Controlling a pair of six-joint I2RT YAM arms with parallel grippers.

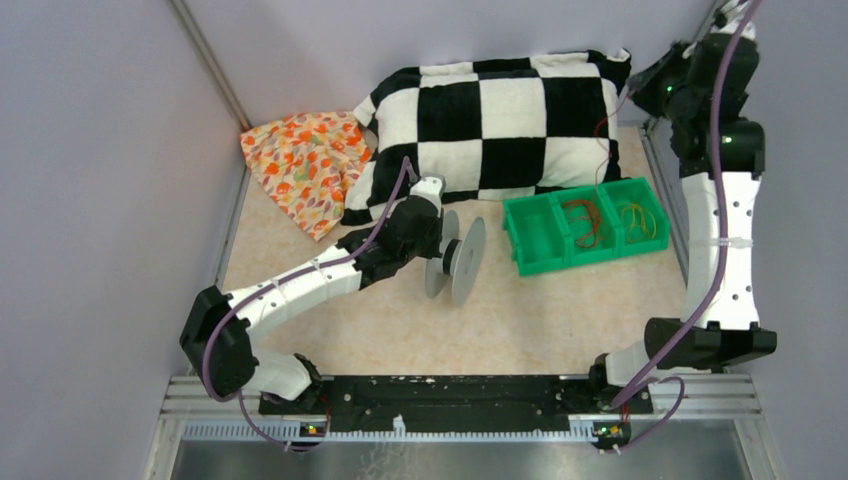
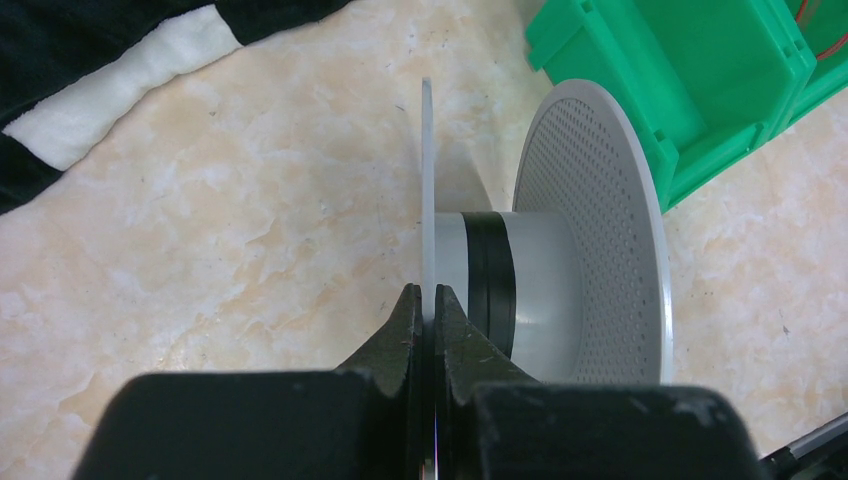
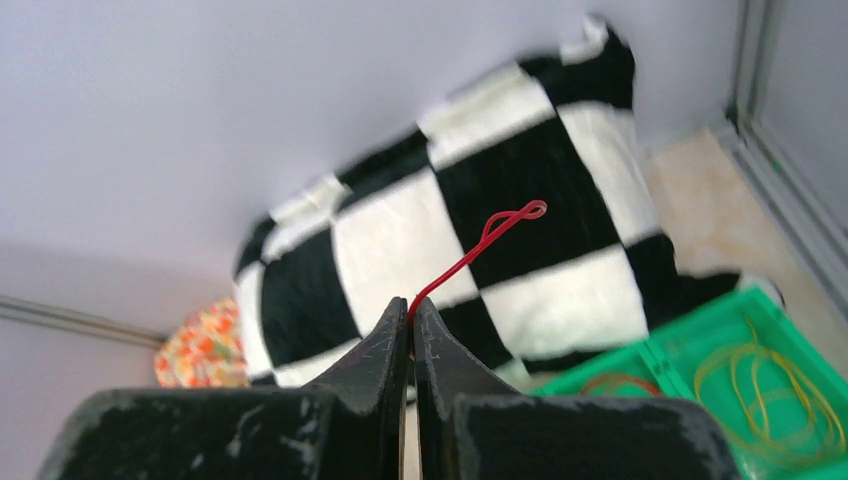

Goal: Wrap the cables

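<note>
- Only my left wrist view shows how my left gripper (image 2: 428, 296) stands: the jaws are almost together, pinching the thin near flange of the grey spool (image 2: 575, 250). The spool stands on edge just ahead of my fingertips.
- That view also shows the spool's perforated far flange and a black band (image 2: 492, 280) round its hub.
- Only my right wrist view shows my right gripper (image 3: 411, 306) clamped tight on a red cable (image 3: 470, 255). The cable is thread-thin and bright, and it runs out from my fingertips to a small loop at its end.
- The top view adds the other part of that cable, a hair-fine line hanging below my raised right gripper toward the green bin (image 1: 535, 250). I cannot tell whether it touches the bin.
- The bin lies below my right gripper and just beyond the spool from my left. Reddish-brown cables (image 1: 586, 222) lie tangled in its middle compartment. Yellow cables (image 1: 640, 220) lie loosely coiled in the compartment farthest from my left gripper.
</note>
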